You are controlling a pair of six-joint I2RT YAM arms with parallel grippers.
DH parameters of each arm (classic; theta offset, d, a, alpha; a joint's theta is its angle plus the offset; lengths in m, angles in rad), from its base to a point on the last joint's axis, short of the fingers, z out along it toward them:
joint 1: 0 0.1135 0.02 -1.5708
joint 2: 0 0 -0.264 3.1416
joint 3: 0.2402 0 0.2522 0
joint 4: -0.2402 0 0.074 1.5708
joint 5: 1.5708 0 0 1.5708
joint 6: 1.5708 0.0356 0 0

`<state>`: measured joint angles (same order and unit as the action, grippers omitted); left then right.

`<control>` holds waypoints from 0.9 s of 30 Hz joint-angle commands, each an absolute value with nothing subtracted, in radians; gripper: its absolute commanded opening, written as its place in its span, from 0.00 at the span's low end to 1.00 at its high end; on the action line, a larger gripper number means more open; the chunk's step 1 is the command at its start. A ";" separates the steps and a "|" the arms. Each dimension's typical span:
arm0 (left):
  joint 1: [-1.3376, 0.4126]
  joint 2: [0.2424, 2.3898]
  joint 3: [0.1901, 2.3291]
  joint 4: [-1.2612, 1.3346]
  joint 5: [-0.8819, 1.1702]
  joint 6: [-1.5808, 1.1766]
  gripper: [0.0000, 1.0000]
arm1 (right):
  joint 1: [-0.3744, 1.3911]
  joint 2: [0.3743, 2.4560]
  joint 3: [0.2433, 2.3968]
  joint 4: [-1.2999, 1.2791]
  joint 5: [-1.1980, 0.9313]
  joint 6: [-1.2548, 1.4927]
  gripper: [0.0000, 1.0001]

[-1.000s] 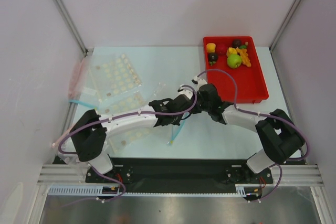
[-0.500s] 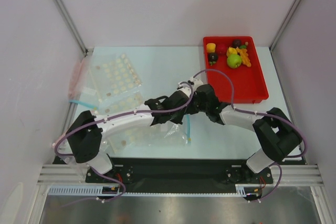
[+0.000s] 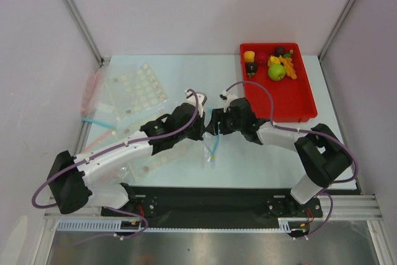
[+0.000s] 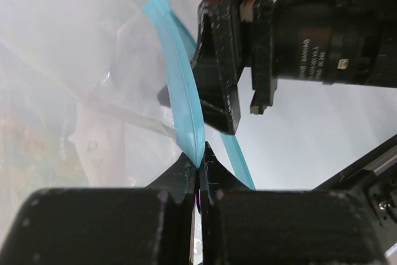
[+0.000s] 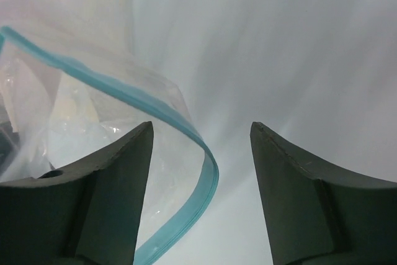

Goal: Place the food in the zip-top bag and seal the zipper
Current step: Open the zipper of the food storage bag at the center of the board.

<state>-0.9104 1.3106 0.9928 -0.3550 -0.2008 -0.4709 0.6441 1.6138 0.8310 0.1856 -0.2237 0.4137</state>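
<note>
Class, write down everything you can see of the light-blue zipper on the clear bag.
The zipper is a thin, flexible, light-blue plastic strip edging the mouth of the clear zip-top bag. It is bowed and held up. The left gripper pinches it. It curves between the fingers of the open right gripper, seemingly untouched there.

Red tray point(image 3: 291, 107) sits back right of me on the pale table point(image 3: 192, 72). Back left, there's a clear pouch with rows of pale round dots point(image 3: 138, 88), tilted, with a pink-strip bag point(image 3: 92, 91) just beside it at the table's left edge. White walls point(image 3: 205, 4) all round, silver frame posts point(image 3: 74, 13) slanting up both sides. Black base plate point(image 3: 205, 202) along the near edge.
</note>
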 commanded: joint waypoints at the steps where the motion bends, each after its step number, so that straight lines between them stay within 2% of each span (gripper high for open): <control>1: -0.911 1.270 0.974 -0.281 -0.176 -0.480 0.00 | 0.650 1.605 0.838 0.230 -0.278 0.422 0.70; 2: -0.911 1.275 0.974 -0.279 -0.169 -0.480 0.00 | 0.649 1.595 0.828 0.239 -0.284 0.423 0.75; 9: -0.911 1.285 0.959 -0.230 -0.100 -0.486 0.00 | 0.658 1.513 0.741 0.366 -0.330 0.459 0.79; 18: -0.911 1.214 0.933 -0.206 -0.123 -0.451 0.00 | 0.667 1.525 0.739 0.417 -0.437 0.457 0.77; 19: -0.911 1.203 0.919 -0.195 -0.118 -0.449 0.00 | 0.667 1.528 0.739 0.420 -0.442 0.457 0.74; 20: -0.911 1.195 0.913 -0.189 -0.115 -0.451 0.00 | 0.669 1.529 0.741 0.414 -0.436 0.454 0.67; 22: -0.911 1.177 0.910 -0.189 -0.120 -0.453 0.00 | 0.670 1.528 0.755 0.376 -0.346 0.443 0.59; 23: -0.911 1.175 0.910 -0.192 -0.123 -0.453 0.00 | 0.670 1.526 0.761 0.320 -0.298 0.440 0.50; 24: -0.911 1.172 0.910 -0.205 -0.141 -0.454 0.00 | 0.667 1.525 0.767 0.295 -0.200 0.440 0.45; 27: -0.911 1.175 0.917 -0.232 -0.166 -0.454 0.00 | 0.640 1.529 0.770 0.242 -0.111 0.460 0.30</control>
<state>-0.9104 1.1973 0.9096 -0.2489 -0.1360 -0.4622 0.6628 1.5444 0.7387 0.2985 -0.2623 0.4507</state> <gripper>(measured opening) 0.017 0.337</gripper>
